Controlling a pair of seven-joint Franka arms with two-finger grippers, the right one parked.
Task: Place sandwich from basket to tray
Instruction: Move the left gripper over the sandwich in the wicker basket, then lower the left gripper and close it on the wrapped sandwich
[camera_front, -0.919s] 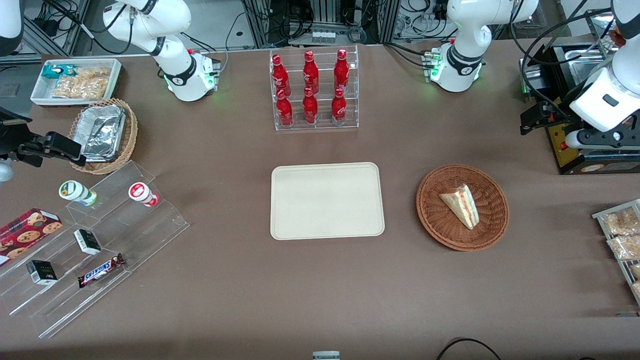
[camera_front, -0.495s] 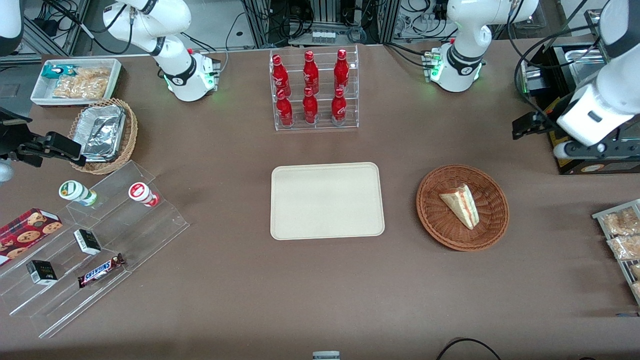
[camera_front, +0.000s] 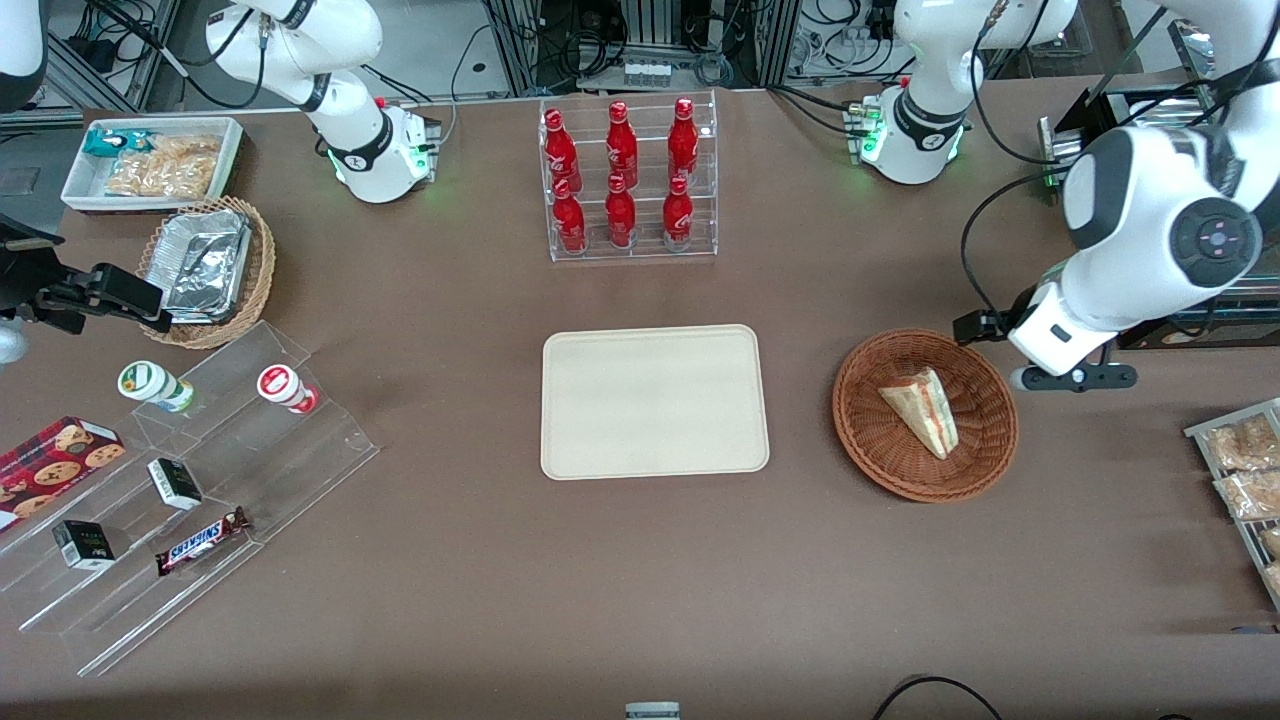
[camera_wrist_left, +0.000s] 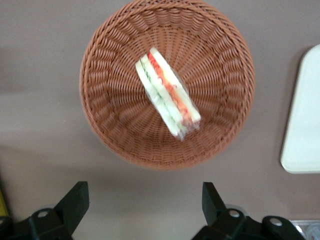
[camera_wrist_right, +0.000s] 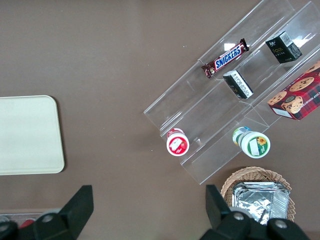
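The sandwich (camera_front: 922, 410), a white triangular wedge with pink and green filling, lies in the round reddish-brown basket (camera_front: 880, 455). In the left wrist view the sandwich (camera_wrist_left: 167, 99) rests across the middle of the basket (camera_wrist_left: 110, 125). The cream tray (camera_front: 655, 400) lies flat beside the basket, toward the parked arm's end, with nothing on it; its rounded corner (camera_wrist_left: 302, 150) also shows in the wrist view. My gripper (camera_wrist_left: 144, 200) hovers open and empty above the table just outside the basket's rim, toward the working arm's end; the front view shows its hand (camera_front: 1045, 342).
A clear rack of red bottles (camera_front: 628, 180) stands farther from the front camera than the tray. Snack packets (camera_front: 1240, 470) lie at the working arm's end. A clear stepped stand (camera_front: 190, 490), a tan basket of foil trays (camera_front: 205, 265) and a white bin (camera_front: 150, 160) sit toward the parked arm's end.
My left arm has swung down and in from the table's edge toward the basket, bringing the gripper close to its rim. Sandwich, basket and tray have not moved.
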